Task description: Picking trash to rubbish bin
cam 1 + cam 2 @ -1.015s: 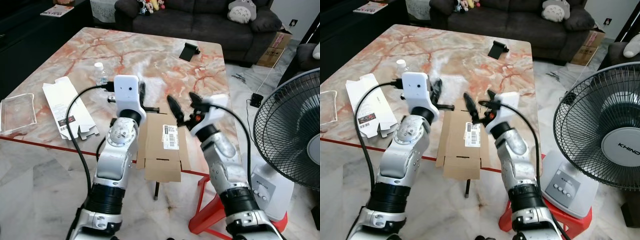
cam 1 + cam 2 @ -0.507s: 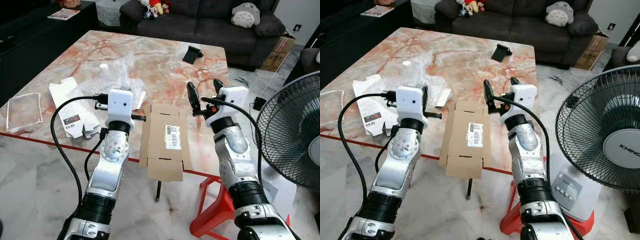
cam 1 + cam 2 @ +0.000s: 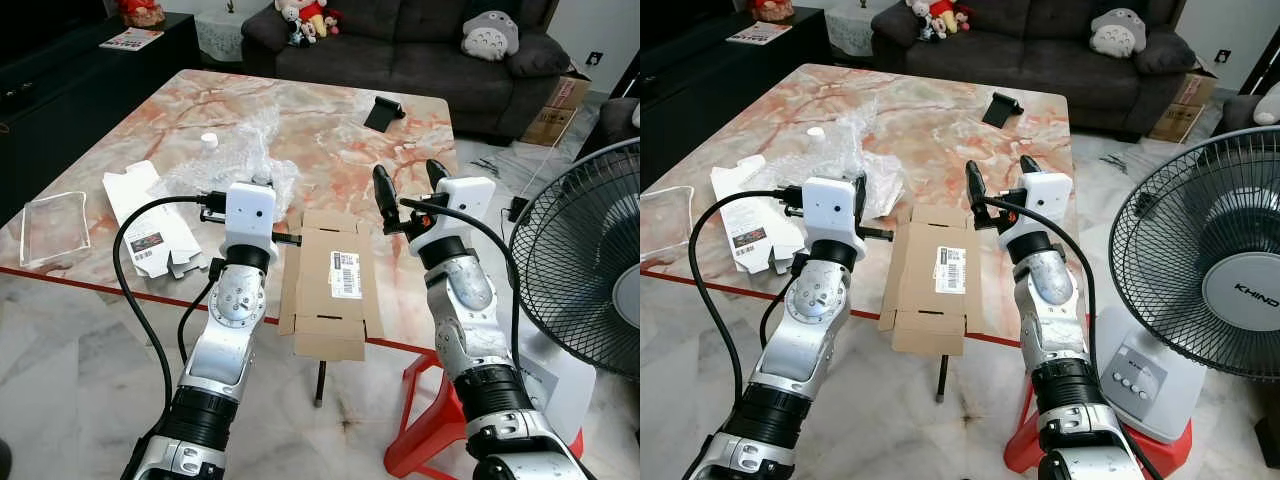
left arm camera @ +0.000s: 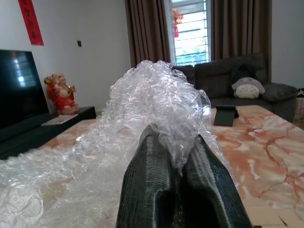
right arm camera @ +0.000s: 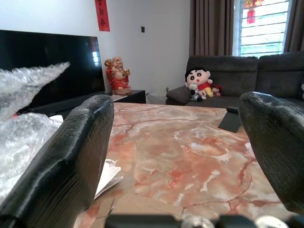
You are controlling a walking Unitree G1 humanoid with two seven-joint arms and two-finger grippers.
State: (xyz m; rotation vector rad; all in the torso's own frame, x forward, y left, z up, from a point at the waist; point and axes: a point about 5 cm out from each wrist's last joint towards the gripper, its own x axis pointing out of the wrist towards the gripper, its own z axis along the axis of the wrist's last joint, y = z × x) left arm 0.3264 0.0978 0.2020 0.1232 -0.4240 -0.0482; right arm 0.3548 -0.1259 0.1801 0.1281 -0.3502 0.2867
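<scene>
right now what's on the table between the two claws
The flattened brown cardboard box with a white label lies on the marble table between the left claw and the right claw, in both eye views.

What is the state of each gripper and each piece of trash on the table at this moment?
left gripper: shut on the bubble wrap
right gripper: open, holding nothing
brown cardboard box: flattened, overhanging the table edge
white carton: flattened
clear plastic tray: lying at the table corner

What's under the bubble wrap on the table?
The bubble wrap lies on the marble table, pinched by the left end effector. A bottle cap pokes out at its far edge; anything beneath is hidden.
</scene>
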